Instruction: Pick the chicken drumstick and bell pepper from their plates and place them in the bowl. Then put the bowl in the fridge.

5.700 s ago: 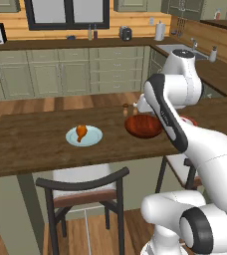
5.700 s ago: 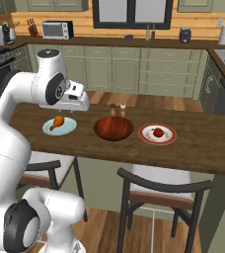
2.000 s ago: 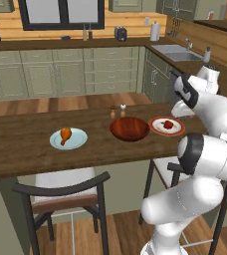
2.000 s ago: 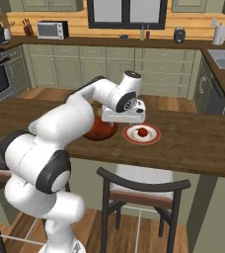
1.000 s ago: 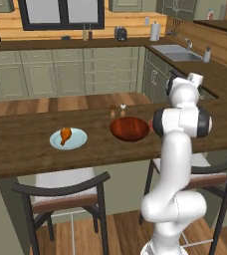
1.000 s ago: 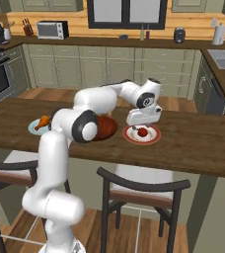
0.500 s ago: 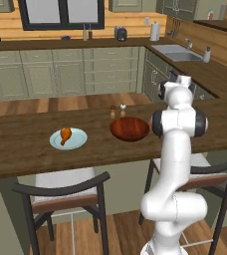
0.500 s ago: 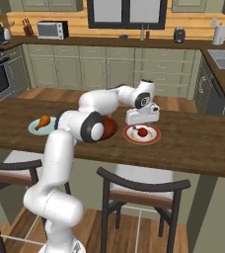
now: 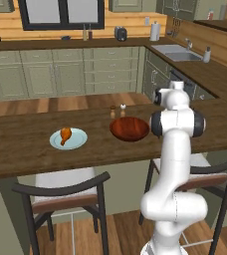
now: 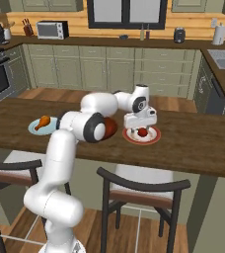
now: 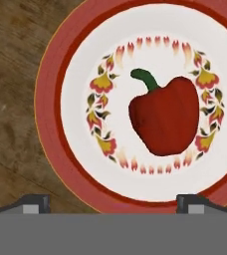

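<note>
The red bell pepper (image 11: 164, 122) with its green stem lies on a white plate with a red rim (image 11: 48, 99). My gripper (image 11: 114, 204) hovers straight above it, open, its fingertips (image 11: 33, 203) wide apart with nothing between them. From the right base, the gripper (image 10: 141, 127) hangs just over the pepper (image 10: 142, 132) on that plate (image 10: 154, 137). The reddish-brown bowl (image 9: 129, 128) stands empty left of my arm. The orange-brown drumstick (image 9: 65, 134) rests on a pale blue plate (image 9: 75, 142) further left, also drumstick (image 10: 44, 120).
Two small shakers (image 9: 117, 111) stand just behind the bowl. Dark stools (image 9: 60, 191) (image 10: 141, 190) sit under the wooden counter's front edge (image 9: 46, 167). My own arm hides part of the bowl (image 10: 110, 128) in the right base view.
The arm has swung from the drumstick side over to the pepper plate, and in the last second the hand has sunk closer to the pepper. Gripper stays open.
</note>
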You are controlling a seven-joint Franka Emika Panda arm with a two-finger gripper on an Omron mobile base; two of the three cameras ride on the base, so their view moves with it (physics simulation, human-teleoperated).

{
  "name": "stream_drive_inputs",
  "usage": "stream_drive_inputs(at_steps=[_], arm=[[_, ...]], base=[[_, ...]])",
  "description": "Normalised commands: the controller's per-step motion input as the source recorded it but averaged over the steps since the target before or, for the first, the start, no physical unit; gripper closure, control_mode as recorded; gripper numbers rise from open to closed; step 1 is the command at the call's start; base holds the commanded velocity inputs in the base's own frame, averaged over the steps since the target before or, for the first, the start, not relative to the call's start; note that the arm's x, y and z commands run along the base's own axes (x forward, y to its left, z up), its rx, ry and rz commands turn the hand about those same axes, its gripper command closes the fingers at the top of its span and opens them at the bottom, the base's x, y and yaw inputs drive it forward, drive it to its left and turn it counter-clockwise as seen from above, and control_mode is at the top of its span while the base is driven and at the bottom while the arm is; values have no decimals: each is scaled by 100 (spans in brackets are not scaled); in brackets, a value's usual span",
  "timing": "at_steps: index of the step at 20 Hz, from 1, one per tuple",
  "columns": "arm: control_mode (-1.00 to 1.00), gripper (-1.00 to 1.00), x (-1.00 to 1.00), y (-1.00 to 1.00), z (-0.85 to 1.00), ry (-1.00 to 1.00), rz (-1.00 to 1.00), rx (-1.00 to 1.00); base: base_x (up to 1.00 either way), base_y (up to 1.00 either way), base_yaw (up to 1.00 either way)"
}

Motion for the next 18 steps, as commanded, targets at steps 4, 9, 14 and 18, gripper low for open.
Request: stream_drive_inputs(at_steps=[4,9,14,18], arm=[[-100,-100,21,0,-29,-3,0,0],[-100,-100,29,-6,-9,-2,0,0],[-100,-100,28,-8,-6,-2,0,0],[-100,-100,27,-7,-1,-3,0,0]], base=[[0,0,0],[0,0,0],[0,0,0],[0,0,0]])
